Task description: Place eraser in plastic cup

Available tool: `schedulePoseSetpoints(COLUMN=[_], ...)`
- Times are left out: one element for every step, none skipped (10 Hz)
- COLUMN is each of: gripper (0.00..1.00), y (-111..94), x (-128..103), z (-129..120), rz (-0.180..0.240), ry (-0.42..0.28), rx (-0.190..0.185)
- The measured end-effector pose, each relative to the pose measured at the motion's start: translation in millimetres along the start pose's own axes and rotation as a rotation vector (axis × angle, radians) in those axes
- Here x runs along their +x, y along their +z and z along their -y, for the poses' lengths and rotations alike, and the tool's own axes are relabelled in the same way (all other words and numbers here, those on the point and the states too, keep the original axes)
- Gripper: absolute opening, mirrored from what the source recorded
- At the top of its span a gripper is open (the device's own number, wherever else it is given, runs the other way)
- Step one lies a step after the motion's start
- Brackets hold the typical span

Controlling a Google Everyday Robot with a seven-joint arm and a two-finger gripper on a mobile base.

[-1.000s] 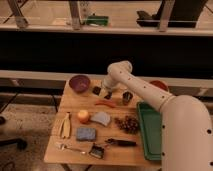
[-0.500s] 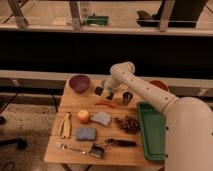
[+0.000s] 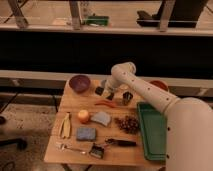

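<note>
Your hand (image 3: 105, 92) is at the back of the worktop (image 3: 55, 152), between the purple bowl (image 3: 80, 82) and the dark metal cup (image 3: 127, 98). It's part open, but you can't tell whether it's holding anything. The plastic cup (image 3: 104, 84) shows pale right at the hand, partly hidden by it. The eraser can't be picked out. A red chilli (image 3: 105, 103) lies just in front, and the green tray (image 3: 152, 130) sits off to the right.
</note>
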Motion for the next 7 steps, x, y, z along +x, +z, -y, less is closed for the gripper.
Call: schedulePoseSetpoints(gripper=[0.42,0.33,0.23,0.13,0.05,0.0,0.0], y=[-10,-22,-33,-44,-49,-48,-43], x=[0,-6,-15,-24,-33,-45,-58], z=[2,1,1,1,0,-1,2], rz=[0.019,0.038,0.053,0.069,0.078,0.084,0.088], ry=[0.01,0.01,0.002,-0.01,-0.027,-0.056,-0.09], rx=[0.042,0.074,0.101,0.124,0.137,0.142,0.133])
